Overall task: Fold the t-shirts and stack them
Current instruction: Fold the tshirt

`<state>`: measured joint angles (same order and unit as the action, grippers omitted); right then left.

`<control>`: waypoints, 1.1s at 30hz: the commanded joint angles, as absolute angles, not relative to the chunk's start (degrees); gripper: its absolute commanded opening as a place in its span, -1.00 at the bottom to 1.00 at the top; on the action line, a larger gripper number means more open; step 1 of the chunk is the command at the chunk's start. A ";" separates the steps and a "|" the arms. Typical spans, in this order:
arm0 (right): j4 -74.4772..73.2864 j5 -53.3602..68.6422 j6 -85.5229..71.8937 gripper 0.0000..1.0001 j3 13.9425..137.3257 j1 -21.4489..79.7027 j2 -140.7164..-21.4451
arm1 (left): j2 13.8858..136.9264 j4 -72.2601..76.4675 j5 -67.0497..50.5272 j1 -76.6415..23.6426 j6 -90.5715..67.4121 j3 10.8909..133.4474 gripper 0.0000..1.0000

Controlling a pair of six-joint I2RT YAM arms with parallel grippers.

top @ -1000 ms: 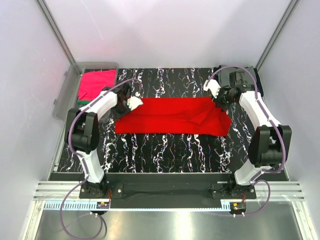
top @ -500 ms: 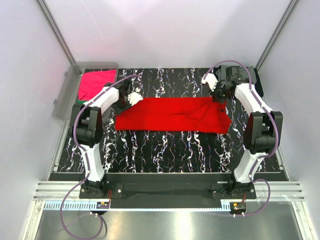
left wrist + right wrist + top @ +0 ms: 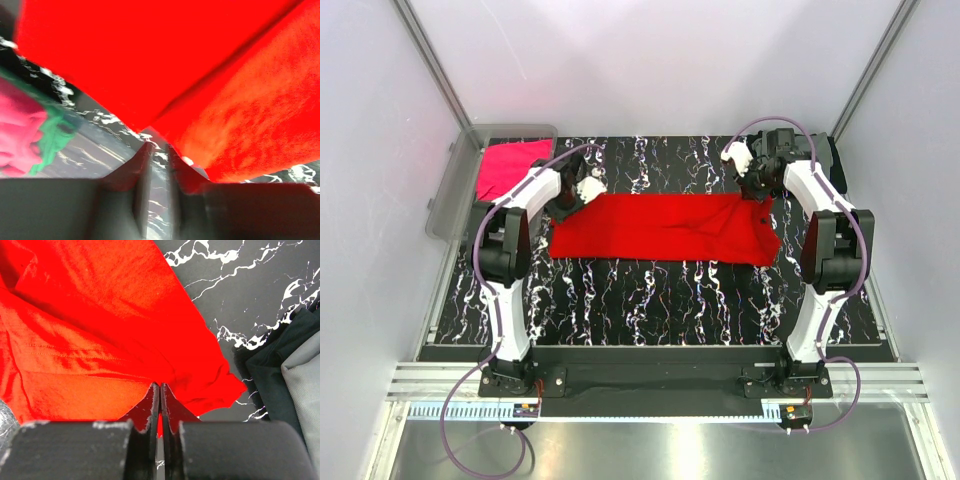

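Both arms are reaching farther back than a second ago, pulling the red shirt [image 3: 665, 228] with them. It is lying as a wide strip across the table [image 3: 650, 300]. Left gripper [image 3: 580, 197] is letting go of the far left corner, though that view is blurry. Right gripper [image 3: 761, 193] is clamping the far right corner. Farther back, pink shirt [image 3: 510, 165] and green shirt [image 3: 50, 145] are sitting in the bin [image 3: 450, 195], and black shirt [image 3: 270, 365] and grey shirt [image 3: 305, 375] are lying far right.

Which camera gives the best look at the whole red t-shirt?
The top external view: the red t-shirt lies spread out with nearly its whole outline visible. The left wrist view shows only blurred red folds up close; the right wrist view shows just one creased corner.
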<state>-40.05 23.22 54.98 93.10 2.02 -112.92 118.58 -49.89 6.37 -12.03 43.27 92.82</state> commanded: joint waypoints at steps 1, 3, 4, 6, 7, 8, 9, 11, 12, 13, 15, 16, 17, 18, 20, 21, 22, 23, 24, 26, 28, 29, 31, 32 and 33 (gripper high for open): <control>-37.27 22.50 51.69 -0.88 95.71 2.11 -111.89 | 117.34 -47.90 6.25 -11.69 41.40 97.64 -0.36; -36.48 22.06 50.63 -0.81 94.49 2.11 -111.01 | 117.07 -47.20 5.63 -11.78 40.52 99.57 -0.32; -35.69 21.80 50.10 -0.49 93.87 2.02 -110.66 | 117.07 -47.20 5.71 -11.95 39.82 100.10 -0.22; -34.45 21.27 49.31 -0.35 92.64 2.11 -109.87 | 116.64 -47.20 6.68 -12.13 39.20 100.72 -0.21; -34.37 21.01 48.87 -0.35 92.64 2.11 -109.52 | 116.02 -47.11 6.85 -12.13 38.33 100.64 -0.21; -33.84 20.31 47.65 -0.33 92.72 2.02 -109.16 | 115.32 -46.50 7.12 -12.13 37.62 100.37 -0.21; -33.66 19.95 46.94 -0.29 92.72 2.11 -107.77 | 113.14 -46.32 6.95 -12.22 36.83 99.68 -0.21; -33.05 19.95 45.62 -0.19 91.50 2.02 -106.09 | 110.67 -46.32 5.20 -12.48 34.81 98.44 -0.21; -32.96 20.56 45.62 -0.18 90.54 2.02 -104.17 | 108.04 -46.23 4.14 -12.57 34.80 95.74 -0.21; -33.05 21.35 46.05 -0.17 89.31 2.02 -103.28 | 106.97 -46.23 3.43 -13.26 35.24 93.97 -0.21; -34.27 25.12 46.84 -0.17 85.79 2.02 -101.96 | 105.21 -46.32 3.43 -14.15 35.94 88.11 -0.25; -37.84 26.53 48.50 -0.17 85.35 2.20 -102.13 | 105.03 -46.32 3.69 -14.76 36.21 86.24 -0.28; -39.62 28.11 48.60 -0.17 85.25 2.37 -102.65 | 105.03 -46.49 3.69 -14.94 36.12 84.57 -0.30; -41.29 28.82 48.60 -0.18 85.60 2.63 -104.14 | 105.20 -46.58 3.60 -15.03 35.86 81.85 -0.33; -46.30 31.36 48.78 -0.18 86.74 2.64 -105.72 | 105.73 -46.58 3.60 -15.12 34.63 79.90 -0.36; -47.71 31.81 49.30 -0.18 86.83 2.72 -107.12 | 106.52 -46.58 3.60 -15.12 34.19 78.85 -0.38; -49.20 31.90 50.09 -0.14 86.84 3.16 -107.49 | 106.87 -46.50 3.52 -15.03 33.41 78.58 -0.39; -49.31 31.99 50.36 -0.10 86.31 3.43 -107.84 | 107.22 -46.23 3.25 -15.03 33.05 78.23 -0.39; -49.65 32.17 50.80 -0.09 85.96 3.43 -108.28 | 107.66 -46.14 3.08 -15.03 32.61 78.05 -0.39; -49.75 32.25 51.06 -0.03 85.61 4.04 -108.63 | 108.28 -46.05 2.38 -15.03 31.56 78.22 -0.39; -51.14 32.78 51.24 -0.02 85.95 4.48 -109.77 | 109.42 -46.05 2.29 -15.03 30.77 78.49 -0.39; -52.20 33.65 51.59 -0.01 87.09 4.66 -110.30 | 109.86 -45.97 2.37 -15.03 30.67 78.49 -0.39; -55.26 34.36 52.12 -0.01 88.59 5.01 -112.49 | 111.00 -46.05 2.29 -15.03 30.24 78.57 -0.39; -55.98 34.45 52.29 0.00 89.81 5.71 -113.37 | 111.61 -45.97 2.11 -15.03 29.97 78.57 -0.39; -56.33 34.19 52.38 0.00 90.09 5.89 -114.60 | 111.80 -45.97 1.94 -15.03 29.97 78.66 -0.39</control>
